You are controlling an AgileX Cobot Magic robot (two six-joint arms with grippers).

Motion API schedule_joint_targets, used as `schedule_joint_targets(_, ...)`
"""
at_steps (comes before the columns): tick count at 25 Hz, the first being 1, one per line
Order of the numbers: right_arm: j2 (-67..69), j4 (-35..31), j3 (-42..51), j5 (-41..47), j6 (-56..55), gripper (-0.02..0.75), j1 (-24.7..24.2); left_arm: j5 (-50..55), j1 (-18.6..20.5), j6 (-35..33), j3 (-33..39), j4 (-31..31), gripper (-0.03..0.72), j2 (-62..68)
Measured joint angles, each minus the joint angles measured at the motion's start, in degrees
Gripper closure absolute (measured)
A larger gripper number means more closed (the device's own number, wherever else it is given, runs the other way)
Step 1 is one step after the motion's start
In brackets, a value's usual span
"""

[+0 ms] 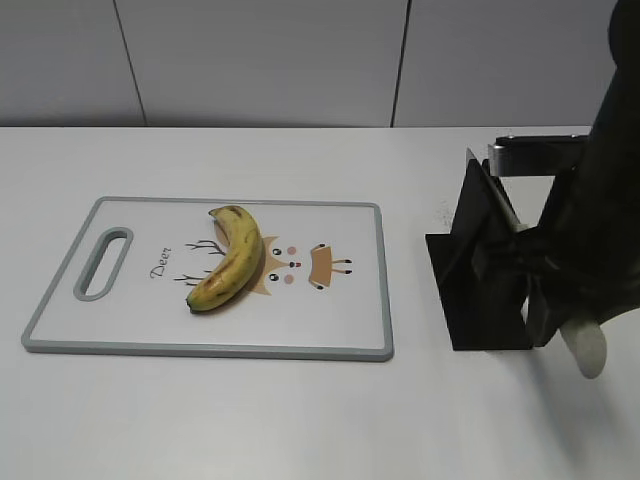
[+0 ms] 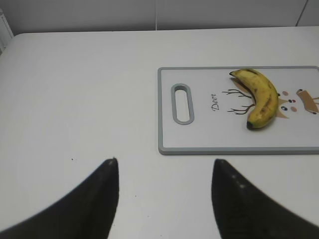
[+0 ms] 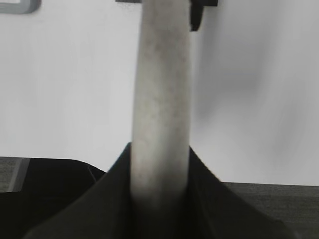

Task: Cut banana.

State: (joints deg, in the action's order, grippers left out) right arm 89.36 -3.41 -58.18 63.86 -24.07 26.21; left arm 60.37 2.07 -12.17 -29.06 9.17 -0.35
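- One white table [image 1: 200,420] filled the scene; nothing on it looked cut yet.
- Board [image 1: 340,320], grey-rimmed with a deer print, lay left of centre, its handle slot toward the left arm's side.
- Black knife stand [image 1: 480,275] stood on the table to the right of the board, apart from it.
- Right gripper [image 3: 160,172] was clamped on a pale knife handle [image 3: 162,99] beside the stand. In the wrist view the handle ran straight up between the fingers; the blade could not be made out.
- Left gripper [image 2: 164,184] hung wide apart over bare table, holding nothing, short of the board's handle end.
- Banana [image 1: 230,260] lay whole and unpeeled near the board's middle, curved, spotted, one tip toward the near edge.
- Judged progress: early. Knife in hand, no cut made, banana not steadied.
- Banana sat well left of the right gripper, with the stand and a strip of table between; from the left gripper it lay ahead and to the right, past the handle slot.
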Motion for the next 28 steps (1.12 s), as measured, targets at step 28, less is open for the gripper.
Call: schedule_joint_targets(28,-9.44,3.41,-6.78,0.17,0.04,0.577,0.11,0.00,0.00,0.00,0.00,0.00,0.118,0.00)
